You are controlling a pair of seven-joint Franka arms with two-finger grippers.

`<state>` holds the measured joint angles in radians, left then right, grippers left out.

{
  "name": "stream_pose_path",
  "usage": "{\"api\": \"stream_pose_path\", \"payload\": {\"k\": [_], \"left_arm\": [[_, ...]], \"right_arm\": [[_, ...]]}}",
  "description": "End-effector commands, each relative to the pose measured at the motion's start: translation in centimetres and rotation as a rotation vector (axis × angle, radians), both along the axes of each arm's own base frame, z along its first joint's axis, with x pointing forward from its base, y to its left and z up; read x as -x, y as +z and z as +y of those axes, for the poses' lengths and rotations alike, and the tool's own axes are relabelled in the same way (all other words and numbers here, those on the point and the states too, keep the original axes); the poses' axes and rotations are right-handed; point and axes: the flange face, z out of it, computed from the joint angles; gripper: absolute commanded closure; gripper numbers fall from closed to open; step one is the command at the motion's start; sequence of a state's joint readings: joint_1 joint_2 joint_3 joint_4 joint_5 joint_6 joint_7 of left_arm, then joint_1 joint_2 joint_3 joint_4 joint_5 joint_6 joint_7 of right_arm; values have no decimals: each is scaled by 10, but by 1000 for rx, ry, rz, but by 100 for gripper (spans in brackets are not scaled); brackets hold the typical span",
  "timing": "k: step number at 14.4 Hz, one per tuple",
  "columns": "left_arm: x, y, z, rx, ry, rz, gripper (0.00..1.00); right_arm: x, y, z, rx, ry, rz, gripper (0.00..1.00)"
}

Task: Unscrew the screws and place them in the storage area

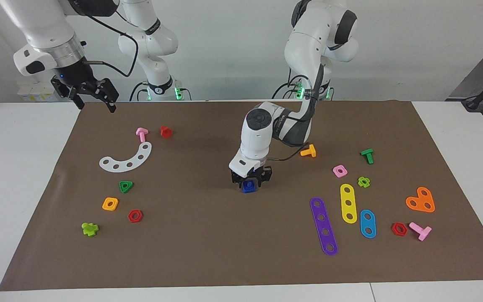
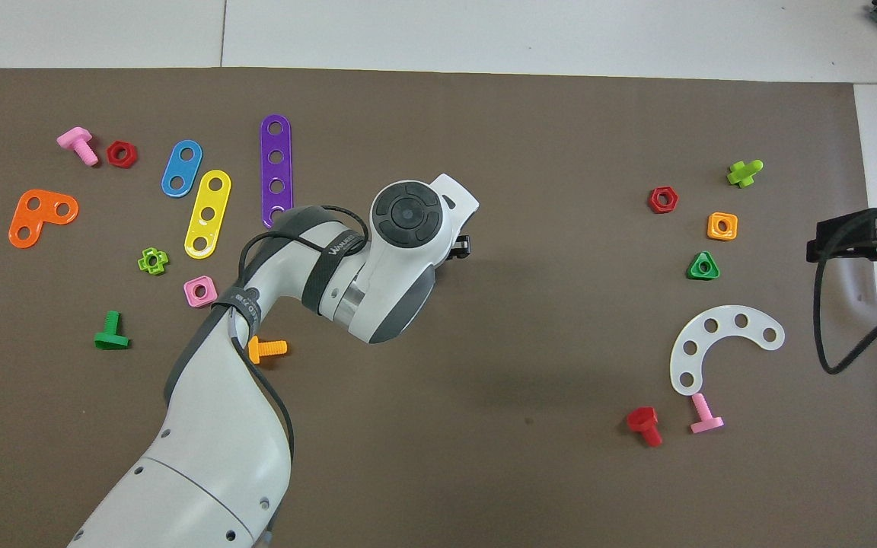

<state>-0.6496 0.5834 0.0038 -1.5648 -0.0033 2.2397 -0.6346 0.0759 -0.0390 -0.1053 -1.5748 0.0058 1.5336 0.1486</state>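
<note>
Left end effector (image 1: 250, 179) down on blue bolt (image 1: 248, 187) mid-mat, fingers straddling it, grip can't tell. Right end effector (image 1: 92, 95) waits, fingers apart, above mat's side edge.

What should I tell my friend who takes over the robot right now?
Left gripper: down at mid-mat around the blue screw; whether it grips yet is unclear.
Right gripper: open, waiting in the air at the right arm's end of the brown mat.
Storage area, by the white curved strip: the blue screw is not there yet.
Left to do: unscrew it, lift it, carry it there.
</note>
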Motion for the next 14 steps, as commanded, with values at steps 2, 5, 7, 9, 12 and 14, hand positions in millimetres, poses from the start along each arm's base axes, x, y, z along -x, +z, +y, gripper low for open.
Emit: {"api": "stream_pose_path", "payload": {"k": [2,5,7,9,12,14], "left_arm": [[6,-2,-6,-19,-12,-21,39],[6,-3,-6,-21,-12,-19,47],[6,-3,-6,-22,-14,-18,52],[7,-4,-6,-23,-13,-14,58],[8,-4,-6,-25,-14,-10,64],[8,-3,-6,-27,-14,-8,65]], "right_arm": [[2,-4,-4,5,21,2,0],[2,-2,-4,5,21,-8,0],[2,-3,-5,5,21,-5,0],[2,-3,-5,5,21,-5,0],[2,-3,-5,5,21,-5,0],[2,-3,-4,5,21,-5,0]]}}
